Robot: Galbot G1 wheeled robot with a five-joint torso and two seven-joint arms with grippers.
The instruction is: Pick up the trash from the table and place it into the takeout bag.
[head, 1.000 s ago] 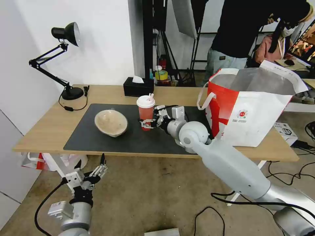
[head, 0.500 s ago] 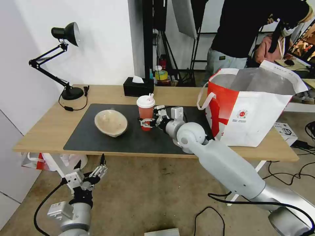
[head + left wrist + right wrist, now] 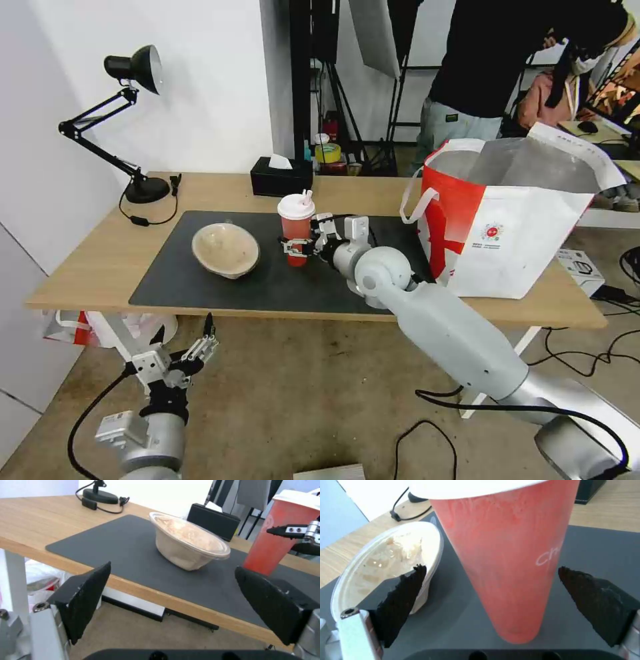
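The right tool sits spread open around the tall red paper drink cup with a white lid, pads either side but not touching, apparently lined up for a squeeze. The cup stands upright on the dark grey mat of the light-wood worktop, beside the beige paper bowl. The left tool is held open in front of the worktop edge. The boxy white-and-red takeout bag gapes open nearby; its silvery lining is visible.
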